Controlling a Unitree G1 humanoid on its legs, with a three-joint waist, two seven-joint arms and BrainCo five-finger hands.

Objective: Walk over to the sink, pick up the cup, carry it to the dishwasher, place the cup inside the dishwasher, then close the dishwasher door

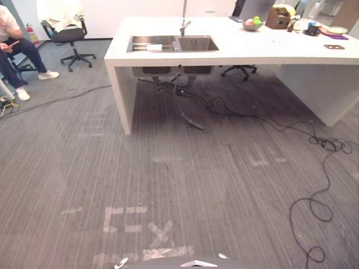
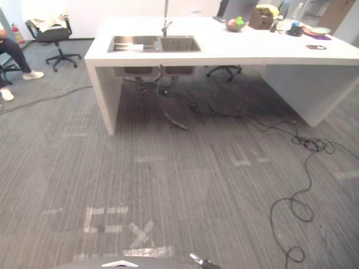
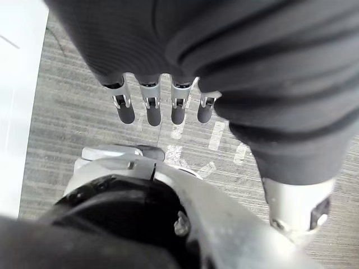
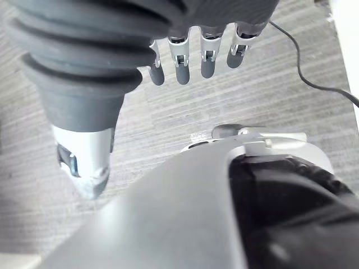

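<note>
While both hands hang over the grey striped carpet floor (image 1: 185, 168), the left hand (image 3: 151, 109) shows its silver dark-tipped fingers (image 3: 124, 109) straight and slack, holding nothing, and the right hand (image 4: 182, 66) is likewise straight-fingered and empty. Well ahead of the fingers stands a long white worktop (image 1: 252, 47) with a double-basin steel sink (image 1: 199, 43) and a tall metal tap (image 1: 184, 25). A small white object (image 1: 154, 47), too small to confirm as the cup, lies in the sink's left basin. Farther right on the worktop sit a bowl of fruit (image 1: 252, 23) and a brown box (image 1: 277, 18). Far left of the fingers are a seated person (image 1: 14, 45) and a black office chair (image 1: 70, 36).
</note>
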